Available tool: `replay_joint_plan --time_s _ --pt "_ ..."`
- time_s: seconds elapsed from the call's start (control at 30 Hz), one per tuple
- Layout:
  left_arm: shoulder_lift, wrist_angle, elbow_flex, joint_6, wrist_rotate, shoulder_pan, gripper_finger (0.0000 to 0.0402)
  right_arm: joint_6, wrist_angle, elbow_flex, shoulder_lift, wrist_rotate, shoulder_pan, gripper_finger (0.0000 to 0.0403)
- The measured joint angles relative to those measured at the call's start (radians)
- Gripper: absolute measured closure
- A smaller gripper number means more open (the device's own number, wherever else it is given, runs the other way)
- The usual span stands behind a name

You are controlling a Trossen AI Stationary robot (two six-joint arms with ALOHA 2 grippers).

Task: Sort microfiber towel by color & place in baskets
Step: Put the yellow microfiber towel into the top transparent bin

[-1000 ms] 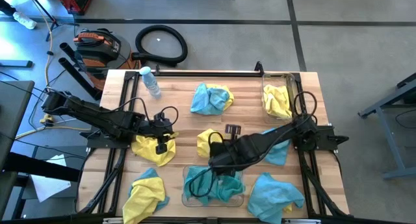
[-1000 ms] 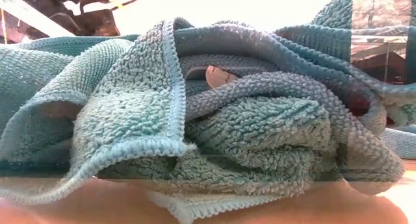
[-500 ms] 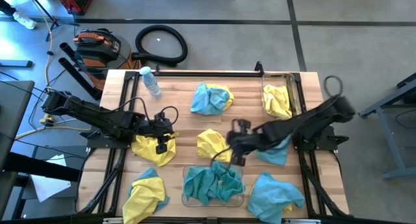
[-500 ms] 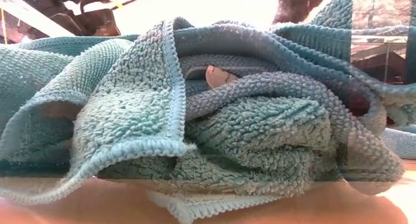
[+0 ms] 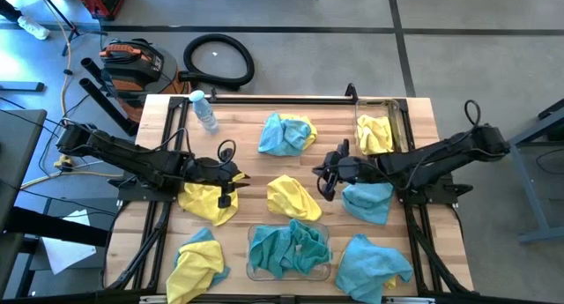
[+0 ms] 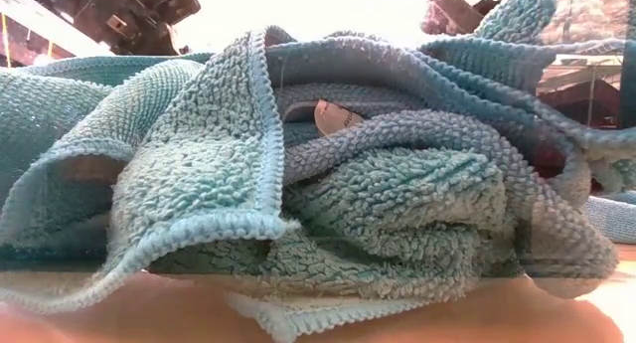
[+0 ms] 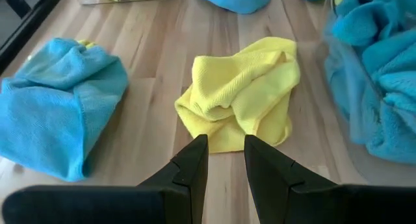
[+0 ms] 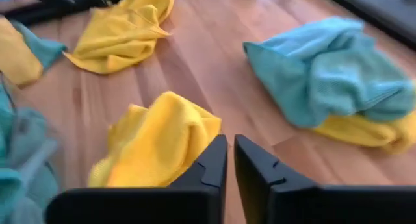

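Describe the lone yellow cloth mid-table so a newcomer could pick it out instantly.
Start at the clear plastic bin of teal cloths on the wooden table's near edge. Just beyond that bin, between the two grippers, lies a crumpled bright yellow microfiber cloth. Unlike the mixed piles containing yellow, it lies alone with no blue cloth touching it.

Looks like a workshop/lab: concrete floor (image 5: 291, 9), black coiled hose (image 5: 218, 59), orange-black tool case (image 5: 130, 61), metal rig frame (image 5: 529, 145).

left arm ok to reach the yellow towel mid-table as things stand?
Probably yes. The left tool is empty, fingers nearly closed, pointing at the yellow towel across bare wood; nothing lies between. The right tool hovers nearby.
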Motion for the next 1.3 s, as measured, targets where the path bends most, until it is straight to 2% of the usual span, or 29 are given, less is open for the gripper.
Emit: replay_joint_plan --time_s 0.2,0.33,0.6,0.73,0.93,1.17,1.3 --pt "0.0 -0.002 0.0 -0.002 -0.02 0.0 0.0314 -0.039 0.001 0.046 0.072 -0.07 -0.007 0.0292" --pt "0.0 -0.001 0.0 -0.002 -0.02 0.0 0.0314 -0.06 -0.002 0.108 0.156 -0.073 0.01 0.0244" --pt "0.0 -0.001 0.0 -0.003 -0.02 0.0 0.0314 -0.172 -0.093 0.29 0.351 -0.119 0.013 0.0182" --pt "0.0 -0.002 0.0 -0.003 -0.02 0.0 0.0314 -0.24 -0.219 0.42 0.455 -0.151 -0.006 0.017" --pt "0.0 -0.009 0.0 -0.003 -0.02 0.0 0.0314 -0.303 -0.413 0.584 0.583 -0.295 -0.058 0.0169" --pt "0.0 -0.012 0.0 -0.003 -0.02 0.0 0.0314 -0.348 -0.46 0.634 0.677 -0.394 -0.095 0.0169" --pt "0.0 -0.012 0.0 -0.003 -0.02 0.0 0.0314 -0.366 -0.47 0.634 0.714 -0.409 -0.105 0.0169"
